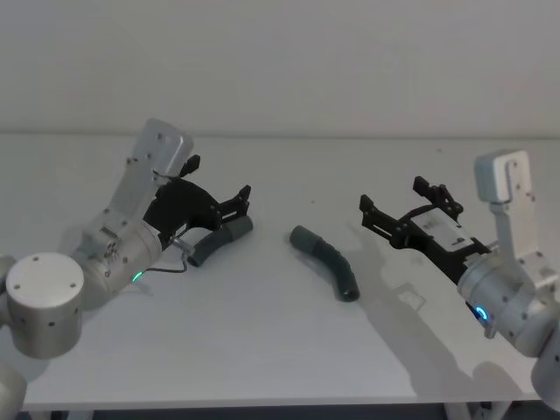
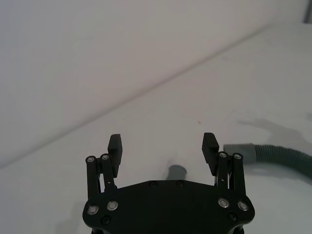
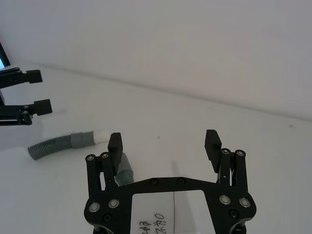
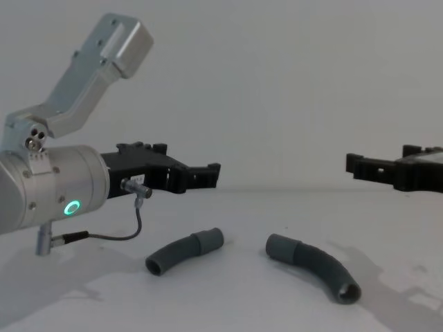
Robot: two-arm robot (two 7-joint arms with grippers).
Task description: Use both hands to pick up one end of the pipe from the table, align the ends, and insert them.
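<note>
The black plastic two-finger left gripper (image 2: 163, 143) hung above the table with its jaws spread wide and nothing between them, on a silver cylindrical wrist (image 4: 41, 190) with a lit green ring light (image 4: 71, 207) and a thin cable (image 4: 111, 236). Just below its fingers, the thinner curved dark grey ribbed hose piece (image 4: 181, 253) lay on the plain matte white table (image 1: 280, 359), its smooth white-tipped cuff (image 3: 90, 137) pointing toward the middle. The matching right gripper (image 3: 164, 141) also hovered wide open and empty over the table's right side. Between the two grippers, the thicker, longer ribbed hose piece (image 1: 328, 261) rested flat. Its wider smooth grey cuff (image 4: 280, 246) faced the thinner piece's cuff, near it but not touching.
</note>
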